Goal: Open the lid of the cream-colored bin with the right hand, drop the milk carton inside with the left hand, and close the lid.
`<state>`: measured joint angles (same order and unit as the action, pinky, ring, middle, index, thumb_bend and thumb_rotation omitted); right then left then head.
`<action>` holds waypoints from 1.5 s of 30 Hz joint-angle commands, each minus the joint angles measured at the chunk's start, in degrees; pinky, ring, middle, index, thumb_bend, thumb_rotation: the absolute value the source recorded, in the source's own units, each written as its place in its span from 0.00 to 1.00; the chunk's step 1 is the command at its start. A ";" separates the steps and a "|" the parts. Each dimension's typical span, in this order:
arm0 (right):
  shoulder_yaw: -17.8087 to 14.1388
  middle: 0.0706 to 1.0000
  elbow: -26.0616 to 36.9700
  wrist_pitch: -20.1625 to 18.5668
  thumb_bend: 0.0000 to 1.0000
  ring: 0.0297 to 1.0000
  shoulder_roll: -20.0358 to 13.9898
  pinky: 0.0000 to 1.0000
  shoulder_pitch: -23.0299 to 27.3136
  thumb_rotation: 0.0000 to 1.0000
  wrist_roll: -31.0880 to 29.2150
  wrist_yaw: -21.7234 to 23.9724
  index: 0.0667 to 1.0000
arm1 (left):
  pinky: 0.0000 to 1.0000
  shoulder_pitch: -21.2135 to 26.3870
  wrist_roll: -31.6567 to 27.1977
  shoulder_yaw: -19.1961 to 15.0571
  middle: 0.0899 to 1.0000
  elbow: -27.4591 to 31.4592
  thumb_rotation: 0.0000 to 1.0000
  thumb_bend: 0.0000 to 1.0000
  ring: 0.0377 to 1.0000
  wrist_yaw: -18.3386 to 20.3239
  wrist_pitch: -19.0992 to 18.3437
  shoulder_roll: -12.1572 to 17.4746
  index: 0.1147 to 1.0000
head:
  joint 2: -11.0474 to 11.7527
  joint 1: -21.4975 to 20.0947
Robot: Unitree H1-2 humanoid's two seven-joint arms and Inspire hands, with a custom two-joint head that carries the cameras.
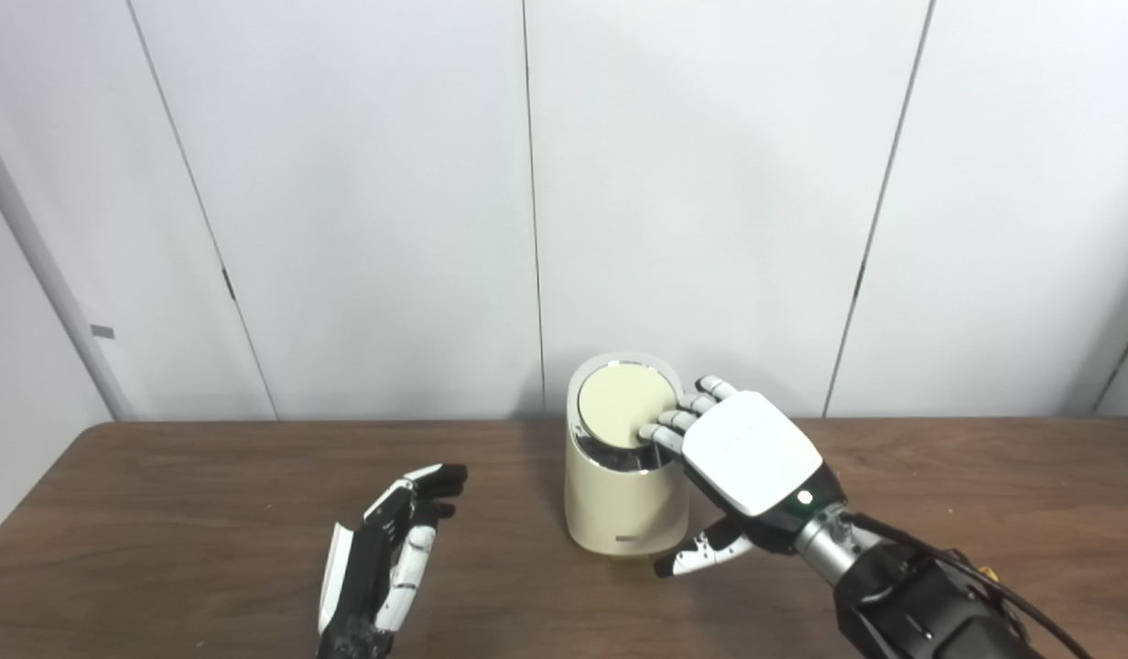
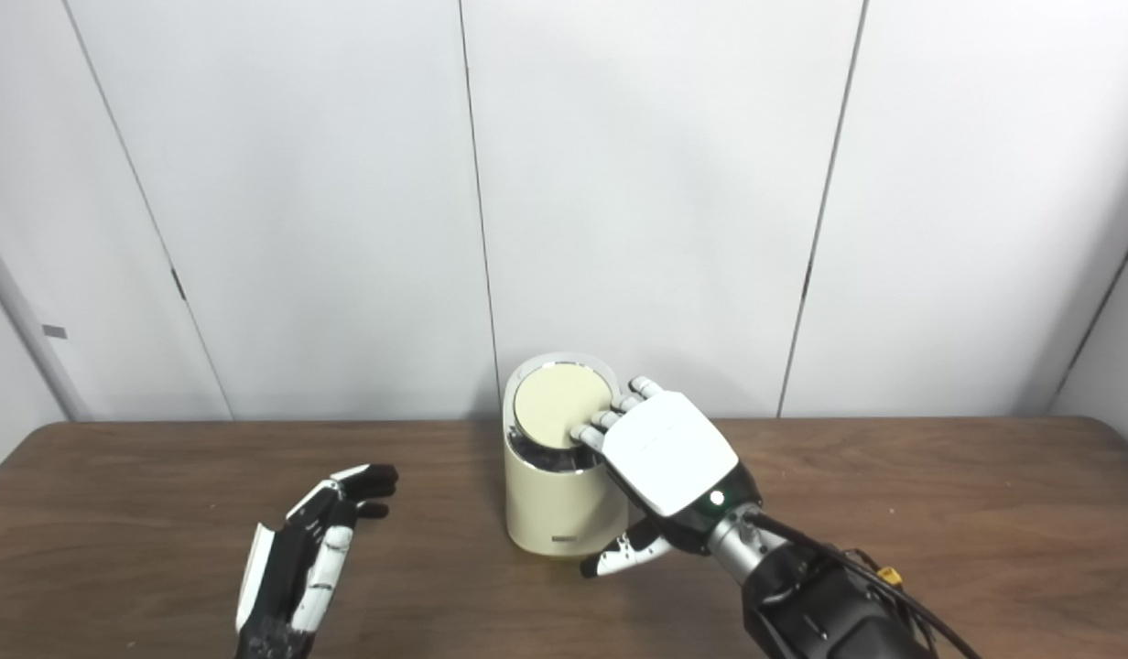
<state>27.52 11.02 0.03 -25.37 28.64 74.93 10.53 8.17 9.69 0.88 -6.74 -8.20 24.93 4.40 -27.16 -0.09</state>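
On the left we see our left hand above the brown table, fingers apart and holding nothing. In the middle stands the cream bin, near the wall. Its round lid is shut, with a dark band at the front. Our right hand lies flat, fingers on the lid. We cannot see the milk carton.

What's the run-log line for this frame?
right robot hand: fingers on lid, lid closed | left robot hand: open, empty, beside bin | milk carton: not visible
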 commanded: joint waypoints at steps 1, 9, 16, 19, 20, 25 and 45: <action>-1.54 0.74 -1.23 1.54 0.67 0.78 -0.14 0.79 -1.36 0.70 -2.77 -1.56 0.73 | 0.67 -0.72 0.78 0.00 0.72 -0.45 0.87 0.40 0.72 -0.17 1.63 0.11 0.70 | -0.07 0.04; -10.04 0.89 -0.10 0.52 0.72 0.93 5.21 0.88 -4.41 0.79 -15.97 -5.69 0.87 | 0.67 -0.74 0.73 -0.01 0.73 -0.49 0.86 0.41 0.73 0.17 1.07 0.23 0.70 | -0.07 0.08; -13.03 0.98 -0.11 1.14 0.71 1.00 6.31 0.99 -5.90 0.77 -18.40 -7.40 0.99 | 0.67 -0.65 1.89 0.04 0.72 -0.63 0.86 0.42 0.72 -0.30 0.93 0.04 0.70 | 0.08 0.12; -13.96 1.00 -0.47 1.52 0.72 1.00 6.67 0.99 -6.61 0.77 -19.03 -9.08 1.00 | 0.67 -0.56 1.68 0.09 0.72 -1.11 0.86 0.41 0.72 -0.23 1.35 0.13 0.70 | 0.12 0.14; -14.28 1.00 -0.59 1.59 0.72 1.00 6.82 0.99 -6.91 0.78 -19.27 -9.86 1.00 | 0.67 -0.53 1.95 0.10 0.72 -1.23 0.85 0.41 0.72 -0.30 1.39 0.17 0.70 | 0.12 0.14; -16.31 1.00 -0.93 1.68 0.72 1.00 7.94 1.00 -9.21 0.78 -21.69 -13.61 1.00 | 0.66 -0.67 2.57 0.00 0.72 -1.07 0.87 0.44 0.72 -0.44 0.90 0.02 0.70 | 0.12 0.27; -25.35 0.75 -11.74 17.13 0.21 0.72 13.40 0.61 -25.55 0.33 -42.14 -30.35 0.74 | 0.62 -0.36 4.67 -1.40 0.69 -2.12 0.48 0.23 0.70 -3.01 1.25 -0.64 0.66 | 0.22 -0.64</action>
<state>2.83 0.65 14.05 -11.49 3.51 34.31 -18.35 8.25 13.82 -0.18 -7.08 -10.05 24.44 3.67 -26.90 -0.70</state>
